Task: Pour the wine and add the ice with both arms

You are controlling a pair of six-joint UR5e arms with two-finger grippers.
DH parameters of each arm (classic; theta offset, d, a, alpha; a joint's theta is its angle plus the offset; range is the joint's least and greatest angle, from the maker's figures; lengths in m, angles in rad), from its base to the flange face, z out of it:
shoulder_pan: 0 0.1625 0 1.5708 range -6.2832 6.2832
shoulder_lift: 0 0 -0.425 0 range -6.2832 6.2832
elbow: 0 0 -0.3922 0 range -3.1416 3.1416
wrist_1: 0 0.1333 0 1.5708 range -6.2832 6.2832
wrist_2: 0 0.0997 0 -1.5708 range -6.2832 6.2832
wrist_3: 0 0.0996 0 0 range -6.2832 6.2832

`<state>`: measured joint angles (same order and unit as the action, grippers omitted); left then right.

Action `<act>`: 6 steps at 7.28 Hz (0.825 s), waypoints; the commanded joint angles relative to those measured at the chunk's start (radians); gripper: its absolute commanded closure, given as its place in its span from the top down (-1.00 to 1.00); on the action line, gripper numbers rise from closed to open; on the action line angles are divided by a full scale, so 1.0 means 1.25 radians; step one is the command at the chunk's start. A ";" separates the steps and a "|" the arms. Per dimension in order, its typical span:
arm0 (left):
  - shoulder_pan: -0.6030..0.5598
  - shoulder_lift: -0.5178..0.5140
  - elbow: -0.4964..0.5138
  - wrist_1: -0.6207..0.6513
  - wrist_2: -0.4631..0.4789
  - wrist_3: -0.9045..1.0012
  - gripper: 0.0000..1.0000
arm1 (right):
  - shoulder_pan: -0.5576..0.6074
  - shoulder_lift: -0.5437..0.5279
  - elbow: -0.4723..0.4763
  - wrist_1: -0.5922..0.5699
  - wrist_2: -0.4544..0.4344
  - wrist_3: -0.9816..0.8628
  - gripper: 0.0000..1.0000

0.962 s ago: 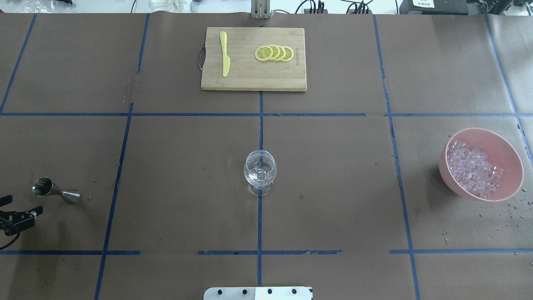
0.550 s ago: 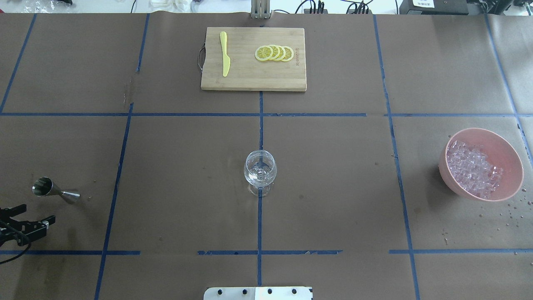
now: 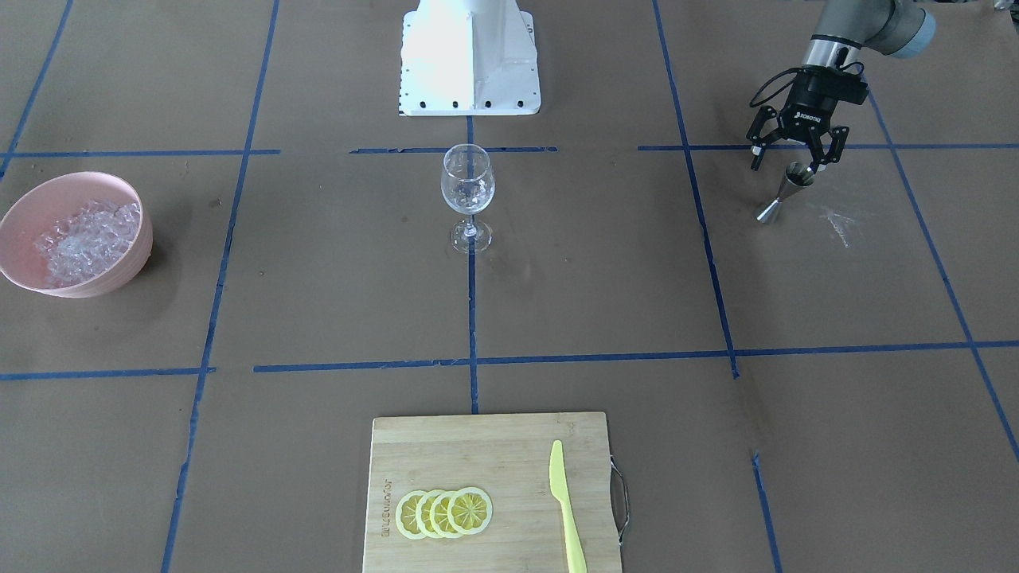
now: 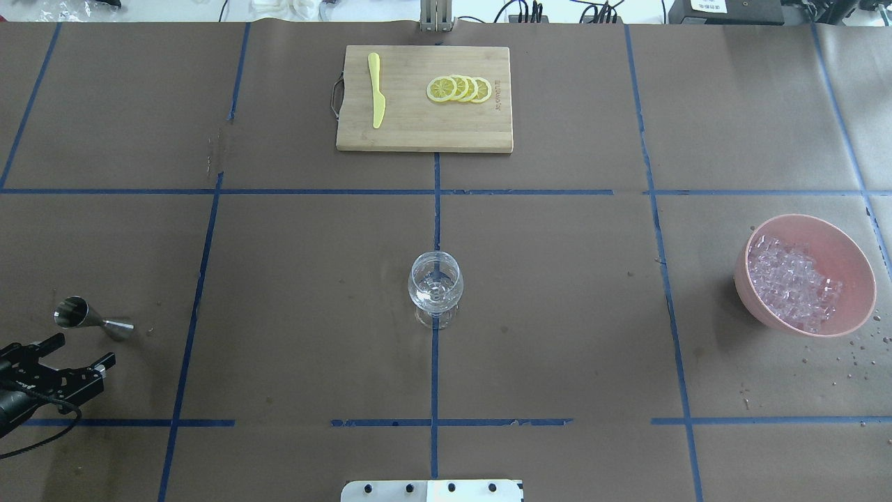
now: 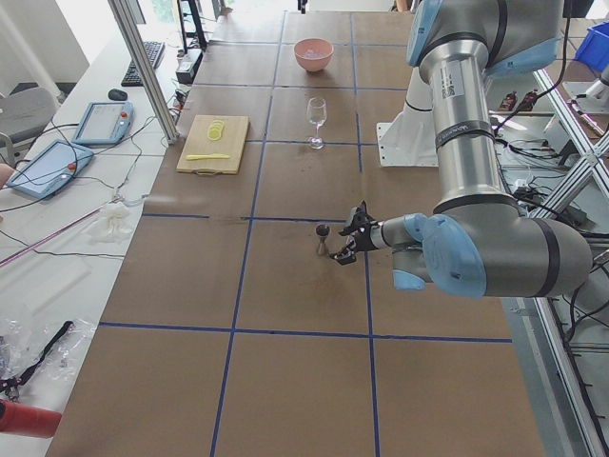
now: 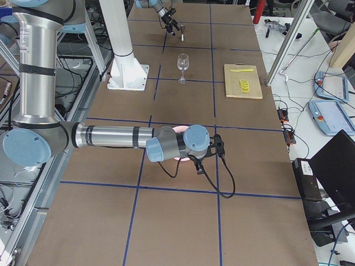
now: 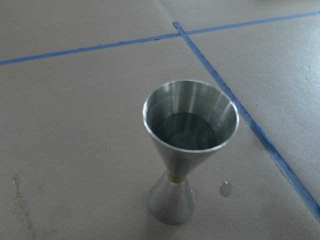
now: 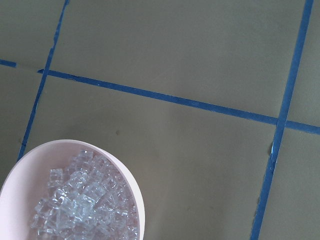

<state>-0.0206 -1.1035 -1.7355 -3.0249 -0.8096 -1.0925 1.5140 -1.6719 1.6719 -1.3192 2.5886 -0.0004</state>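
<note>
Ice point(image 4: 794, 282) is not yet touched. The left gripper point(image 3: 790, 163) is held spread wide and empty on the near side of the upright jigger point(image 4: 90, 318), at the table's left, presumably so that the jigger's narrow waist can be straddled by the 2 fingers. Liquid appears to be held in the jigger's upper cup. The wine glass point(image 4: 435, 286) is stood at the centre, well apart from both. The ice is heaped in the pink bowl point(image 4: 847, 251) at the far right, with the right gripper point(image 6: 217, 145) hung by it, likely in readiness for scooping. Whether its jaws are apart cannot be told. Against the overhead view 1 s earlier, the left gripper is seen further right, while jigger, glass and bowl are unmoved.
</note>
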 commanded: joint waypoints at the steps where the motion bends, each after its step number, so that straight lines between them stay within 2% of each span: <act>1: 0.023 -0.045 0.003 0.085 0.129 -0.051 0.97 | 0.000 0.000 -0.004 0.000 -0.001 -0.001 1.00; 2: 0.023 -0.050 0.003 0.110 0.147 -0.060 0.97 | 0.000 0.001 -0.005 0.000 -0.001 -0.001 1.00; 3: 0.023 -0.051 0.008 0.115 0.227 -0.066 0.97 | 0.000 0.001 -0.005 0.000 -0.001 -0.001 1.00; 4: 0.023 -0.053 0.015 0.114 0.240 -0.076 0.97 | 0.000 0.001 -0.005 0.000 -0.001 -0.001 1.00; 6: 0.023 -0.118 0.058 0.114 0.265 -0.108 0.97 | 0.000 0.001 -0.006 -0.001 -0.002 -0.001 1.00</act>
<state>0.0076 -1.2034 -1.6993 -2.8839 -0.5063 -1.2023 1.5140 -1.6705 1.6650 -1.3202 2.5868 -0.0015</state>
